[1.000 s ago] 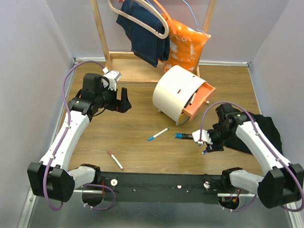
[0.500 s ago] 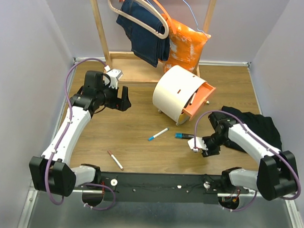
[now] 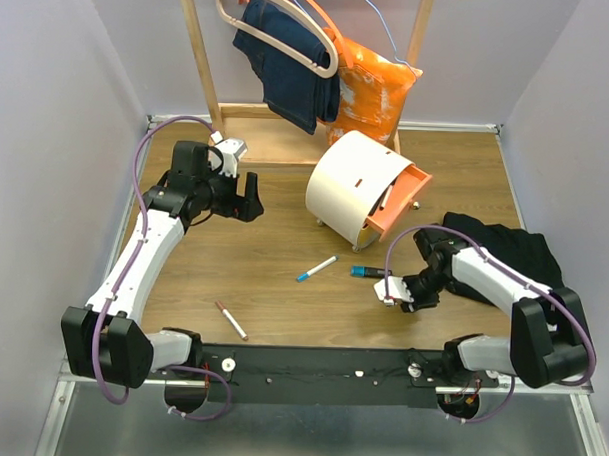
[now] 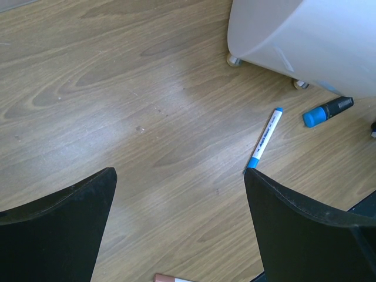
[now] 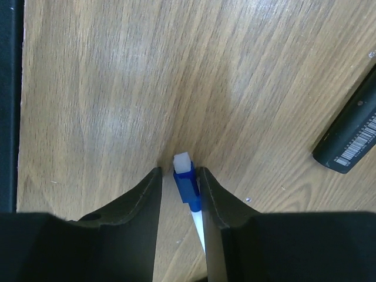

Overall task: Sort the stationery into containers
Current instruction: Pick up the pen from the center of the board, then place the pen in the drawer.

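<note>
My right gripper [image 3: 402,296] is down on the table with its jaws either side of a white pen with a blue cap [image 5: 188,188]. The right finger touches the cap and a small gap remains at the left finger. A black marker with a blue cap [image 3: 368,271] lies just beyond it. A slim white pen with blue ends [image 3: 316,268] lies mid-table, and a white pen with a brownish cap [image 3: 231,321] lies near the front. The cream cabinet [image 3: 351,185] stands at the back with an orange drawer [image 3: 404,196] pulled out. My left gripper [image 3: 247,198] hovers open and holds nothing.
A dark folded cloth [image 3: 509,255] lies under and behind my right arm. A wooden clothes rack [image 3: 205,64] with hung jeans and an orange bag [image 3: 374,90] stands along the back wall.
My right gripper has come down over the blue-capped pen, and its jaws have narrowed around it. The left arm has barely shifted.
</note>
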Tool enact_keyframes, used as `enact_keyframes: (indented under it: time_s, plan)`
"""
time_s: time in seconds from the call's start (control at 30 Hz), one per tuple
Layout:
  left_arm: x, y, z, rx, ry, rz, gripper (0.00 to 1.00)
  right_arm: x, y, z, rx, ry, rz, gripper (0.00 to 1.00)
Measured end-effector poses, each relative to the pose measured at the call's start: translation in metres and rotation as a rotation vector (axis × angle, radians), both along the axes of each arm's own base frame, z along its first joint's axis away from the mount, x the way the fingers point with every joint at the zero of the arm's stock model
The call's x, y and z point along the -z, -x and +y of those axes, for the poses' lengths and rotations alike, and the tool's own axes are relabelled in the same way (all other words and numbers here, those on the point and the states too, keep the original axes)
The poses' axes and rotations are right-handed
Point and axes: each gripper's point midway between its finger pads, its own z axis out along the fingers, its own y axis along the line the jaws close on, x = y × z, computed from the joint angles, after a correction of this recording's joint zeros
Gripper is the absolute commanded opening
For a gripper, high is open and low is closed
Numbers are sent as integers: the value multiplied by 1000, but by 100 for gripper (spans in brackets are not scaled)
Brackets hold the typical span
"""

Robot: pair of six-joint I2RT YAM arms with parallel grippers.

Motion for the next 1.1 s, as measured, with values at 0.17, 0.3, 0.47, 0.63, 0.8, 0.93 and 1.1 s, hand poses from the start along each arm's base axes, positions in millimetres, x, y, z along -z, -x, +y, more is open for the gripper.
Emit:
enact_keyframes:
  time_s: [0.17, 0.3, 0.47, 0.63, 0.8, 0.93, 1.1]
  plan:
    - [-1, -1, 0, -4, 5, -2, 99, 0, 1, -2, 3, 4, -7, 11]
    - [-4, -4, -2, -18, 20, -8, 99, -9, -2, -4, 32, 19, -53, 6]
    - [-9, -9, -4, -32, 44, -26, 99, -59, -13, -1, 68, -21, -173, 4]
    - [-16, -12, -5, -42, 63, -48, 99, -181, -53, 24, 173, -204, -413, 4]
    - [-24, -13, -8, -42, 87, -72, 99, -288, -88, 45, 322, -402, -570, 4]
    - [-31, -10, -9, -41, 102, -86, 99, -333, -118, 55, 343, -465, -652, 4]
    - [-42, -5, -10, -40, 121, -113, 99, -330, -152, 62, 271, -418, -689, 4]
